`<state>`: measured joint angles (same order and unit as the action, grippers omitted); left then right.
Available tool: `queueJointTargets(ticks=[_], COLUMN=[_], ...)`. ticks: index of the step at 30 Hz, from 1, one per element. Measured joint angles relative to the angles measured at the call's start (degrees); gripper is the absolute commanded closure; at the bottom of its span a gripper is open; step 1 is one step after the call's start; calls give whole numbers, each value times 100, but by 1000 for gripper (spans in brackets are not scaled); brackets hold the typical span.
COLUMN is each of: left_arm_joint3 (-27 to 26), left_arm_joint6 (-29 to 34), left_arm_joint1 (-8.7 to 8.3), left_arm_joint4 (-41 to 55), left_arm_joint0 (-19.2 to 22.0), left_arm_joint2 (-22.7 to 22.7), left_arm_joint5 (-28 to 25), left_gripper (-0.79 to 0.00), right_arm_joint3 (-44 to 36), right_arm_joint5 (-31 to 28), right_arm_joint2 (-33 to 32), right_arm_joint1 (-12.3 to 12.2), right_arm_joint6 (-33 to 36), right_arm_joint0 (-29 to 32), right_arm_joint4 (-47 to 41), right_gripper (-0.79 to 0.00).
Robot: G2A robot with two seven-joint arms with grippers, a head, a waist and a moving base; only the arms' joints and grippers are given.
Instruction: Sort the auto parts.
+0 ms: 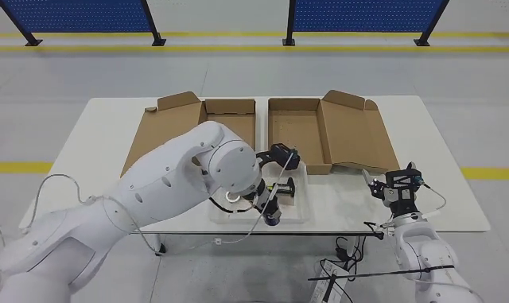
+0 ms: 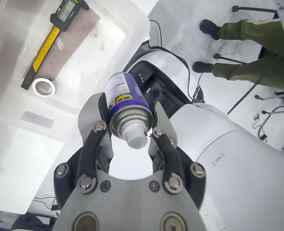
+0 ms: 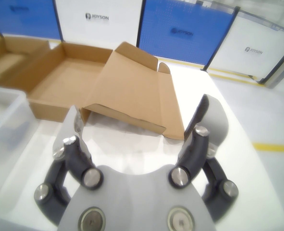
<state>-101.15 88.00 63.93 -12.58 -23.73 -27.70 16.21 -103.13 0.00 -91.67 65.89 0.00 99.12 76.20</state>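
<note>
- Left wrist: left gripper (image 2: 131,106) clamped across spray can (image 2: 125,94) mid-body, by clear bin (image 2: 132,13) rim; probably for carrying to a box; long axis along fingers, nozzle toward wrist, base outward; caliper (image 2: 53,32) in bin.
- Right wrist: right gripper (image 3: 139,108) jaws apart, empty, facing cardboard box (image 3: 67,78); seemingly parked clear.
- Top: can at table (image 1: 445,144) front, short of boxes.

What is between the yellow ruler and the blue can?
A metal ring, lying in the bin by the end of the ruler, a caliper, as the left wrist view shows. The left tool holds the can.
</note>
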Motion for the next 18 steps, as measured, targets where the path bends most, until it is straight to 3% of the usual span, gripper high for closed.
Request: queueJointTargets(ticks=[18], left_arm_joint3=[-50], left_arm_joint6=[-65], left_arm_joint1=[-328], left_arm_joint4=[326], left_arm_joint0=[400], left_arm_joint2=[315], left_arm_joint5=[72], left_gripper=[0], right_arm_joint3=[0], right_arm_joint5=[0], right_arm_joint2=[0], right_arm_joint1=[0], right_arm_joint6=[0], right_arm_joint0=[0], right_arm_joint4=[0], right_gripper=[-785])
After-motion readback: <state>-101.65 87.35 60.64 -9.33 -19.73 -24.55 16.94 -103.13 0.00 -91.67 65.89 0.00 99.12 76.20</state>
